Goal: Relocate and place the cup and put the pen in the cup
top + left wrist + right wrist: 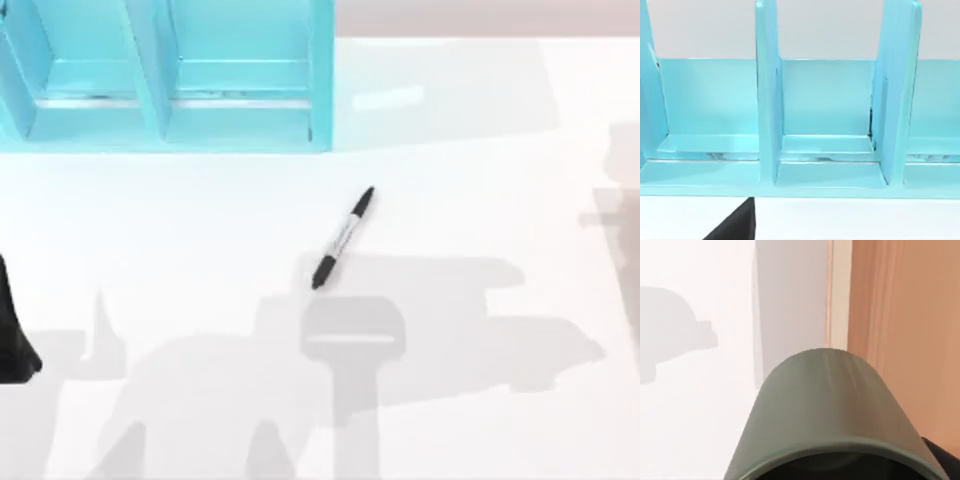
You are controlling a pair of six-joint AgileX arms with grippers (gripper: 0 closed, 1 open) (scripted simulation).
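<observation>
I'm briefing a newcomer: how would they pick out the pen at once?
Start at the turquoise shelf unit along the table's far left. In front of its right end, on the bare white table, lies the pen, set diagonally. It is slim, with black ends and a grey barrel.

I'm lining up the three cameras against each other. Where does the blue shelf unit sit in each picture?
Top view: the blue shelf unit sits in the upper left, at the table's far edge.
Left wrist view: the shelf unit spans the frame, compartments facing the camera.
Right wrist view: not in it; the cup is close up.
Shared landmark: the white table.
</observation>
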